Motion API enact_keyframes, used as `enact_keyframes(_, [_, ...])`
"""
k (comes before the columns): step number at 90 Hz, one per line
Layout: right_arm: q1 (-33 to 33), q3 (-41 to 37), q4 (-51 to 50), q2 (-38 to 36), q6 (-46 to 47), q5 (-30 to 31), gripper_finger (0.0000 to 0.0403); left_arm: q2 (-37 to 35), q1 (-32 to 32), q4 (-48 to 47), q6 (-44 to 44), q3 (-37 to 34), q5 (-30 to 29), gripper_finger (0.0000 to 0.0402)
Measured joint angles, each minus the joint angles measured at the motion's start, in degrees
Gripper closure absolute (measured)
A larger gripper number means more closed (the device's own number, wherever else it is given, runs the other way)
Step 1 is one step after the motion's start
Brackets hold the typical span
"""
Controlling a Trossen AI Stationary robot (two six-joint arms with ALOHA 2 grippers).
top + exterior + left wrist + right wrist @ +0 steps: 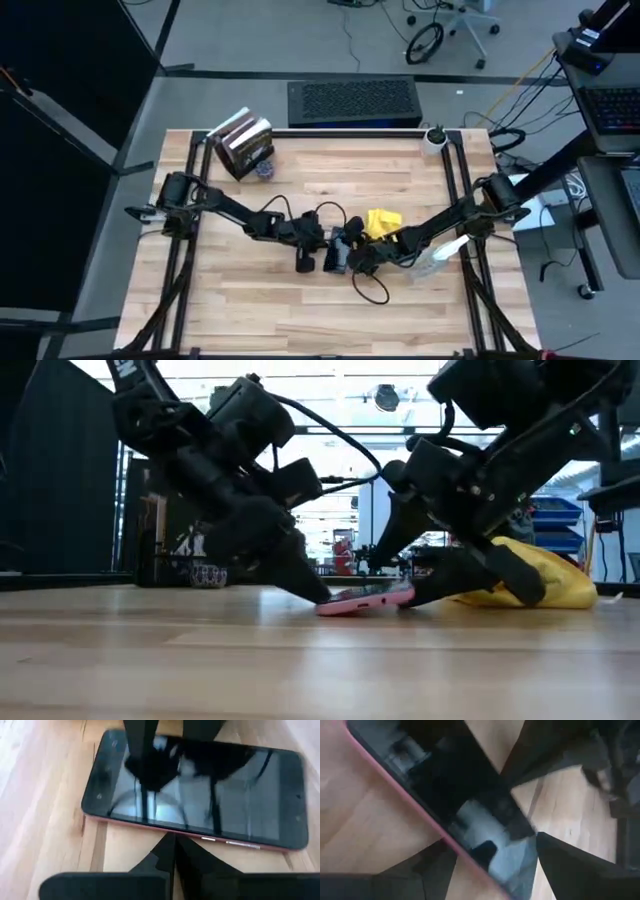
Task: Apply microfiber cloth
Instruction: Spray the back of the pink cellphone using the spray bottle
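Both grippers meet low at the middle of the wooden table [300,310], over a dark smartphone [195,790] with a pink edge. Left gripper [305,588] comes in from the left side with its tip down at one end of the phone; in the left wrist view its two dark fingers [167,857] sit together just before the phone's long pink edge, with no gap between them and nothing held. Right gripper [425,592] reaches in from the right side, tip at the phone's other end; in the right wrist view its fingers [575,865] stand spread apart, one on each side of the phone's end, and whether they press on it cannot be told.

A flat black box [352,102] lies past the table's far edge, its top too small to read. A stack of books [243,146] stands at the far left corner, its covers not legible. A clear spray bottle [440,258] lies on its side just beside the right arm; its contents cannot be made out. A white round object [434,138] sits at the far right corner.

The microfiber cloth [382,224], bright yellow and crumpled, rests on the table just behind the right gripper, near the phone but apart from it. Bare wood lies open along the near edge
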Motion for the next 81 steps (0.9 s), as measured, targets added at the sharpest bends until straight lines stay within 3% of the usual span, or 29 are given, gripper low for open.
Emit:
enact_keyframes(24, [0.7, 0.0, 2.3, 0.1, -2.3, 4.0, 0.0178, 0.4, 0.0, 1.4, 0.0, 0.0, 0.2, 0.0401])
enact_keyframes(55, [0.9, 0.0, 1.8, 0.1, 5.1, 6.0, 0.0355, -0.5, 0.0, -0.1, 0.1, 0.0, 0.3, 0.0401])
enact_keyframes(65, [0.9, 1.3, 1.8, 0.0, 9.5, 7.5, 0.0391, -3.3, 0.0, -5.0, 0.1, 0.0, 0.5, 0.0402])
enact_keyframes(81, [0.4, 5.9, -4.3, -1.1, 21.6, 3.4, 0.0383, -13.6, 0.0, -22.7, 0.4, -0.3, -1.9, 0.0402])
